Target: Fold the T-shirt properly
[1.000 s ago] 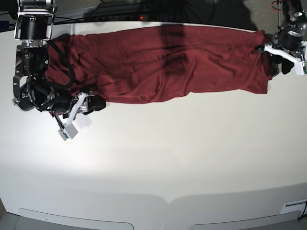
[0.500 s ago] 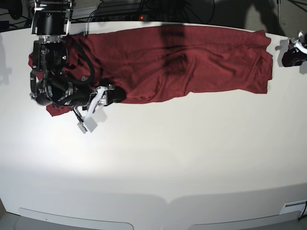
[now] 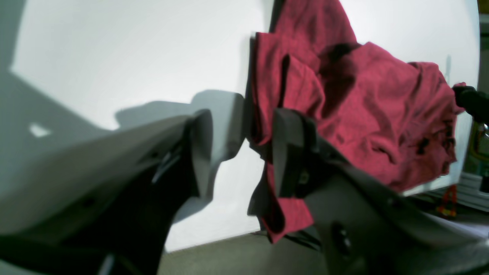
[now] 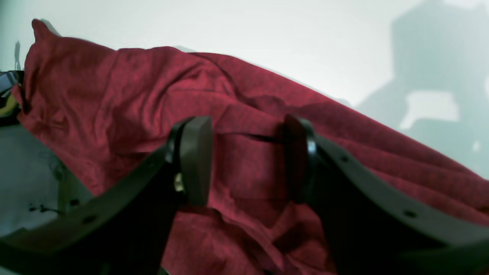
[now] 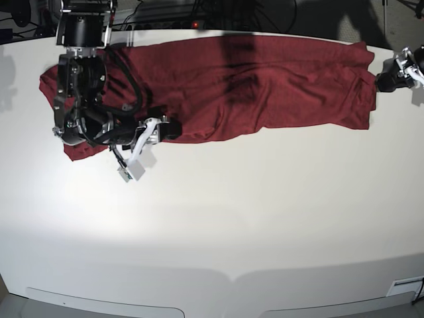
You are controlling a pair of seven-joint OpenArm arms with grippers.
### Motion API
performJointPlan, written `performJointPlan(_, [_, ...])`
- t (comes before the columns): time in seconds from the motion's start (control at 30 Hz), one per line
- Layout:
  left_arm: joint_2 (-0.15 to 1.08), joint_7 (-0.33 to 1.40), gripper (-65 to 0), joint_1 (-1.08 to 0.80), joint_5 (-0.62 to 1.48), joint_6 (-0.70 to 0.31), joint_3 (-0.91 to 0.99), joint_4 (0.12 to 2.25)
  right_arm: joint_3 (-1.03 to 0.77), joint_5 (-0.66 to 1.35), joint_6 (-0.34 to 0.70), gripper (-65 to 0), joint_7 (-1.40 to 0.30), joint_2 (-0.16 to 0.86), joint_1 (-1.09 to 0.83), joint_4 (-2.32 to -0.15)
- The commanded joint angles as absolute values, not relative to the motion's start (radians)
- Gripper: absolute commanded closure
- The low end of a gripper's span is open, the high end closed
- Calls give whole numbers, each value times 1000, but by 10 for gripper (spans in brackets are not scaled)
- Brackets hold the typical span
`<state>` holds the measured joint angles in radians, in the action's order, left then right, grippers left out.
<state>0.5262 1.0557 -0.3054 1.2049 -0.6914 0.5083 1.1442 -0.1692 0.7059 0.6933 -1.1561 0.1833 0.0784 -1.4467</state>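
Right gripper (image 5: 161, 129) farther along T-shirt (image 5: 252, 83) on white table (image 5: 265, 212).

We see a plain dark red T-shirt (image 5: 252, 83) on a white table (image 5: 265, 218), black gripper fingers (image 4: 195, 156), and a black arm (image 5: 83, 99).

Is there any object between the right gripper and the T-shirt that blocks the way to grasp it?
No, nothing visible does. The right gripper hangs open directly over the T-shirt, with only red cloth showing between its fingers.
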Motion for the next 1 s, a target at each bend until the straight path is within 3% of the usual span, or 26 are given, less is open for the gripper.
performJointPlan(0.0, [546,1094,-251,-307,1243,-698,514,1151,-171,725,698,-301,-1137,191,97,-1463])
performJointPlan(0.13, [546,1271,-251,-307,1434,-698,514,1151,-171,724,698,-301,-1130,191,99,-1463])
performJointPlan(0.33, [537,1264,-250,-299,1470,-698,514,1151,-171,725,698,-301,-1119,191,99,-1463])
performJointPlan(0.5, [471,1240,-249,-277,1368,-698,514,1151,-171,725,698,-301,-1119,191,99,-1463])
performJointPlan(0.63, [432,1071,-249,-274,1157,-698,514,1151,-171,707,698,-301,-1122,192,100,-1463])
performJointPlan(0.73, [438,1041,-249,-274,1123,-698,514,1151,-171,706,698,-301,-1124,194,99,-1463])
performJointPlan(0.97, [554,1197,-249,-281,1484,-698,514,1151,-171,706,698,-301,-1122,194,100,-1463])
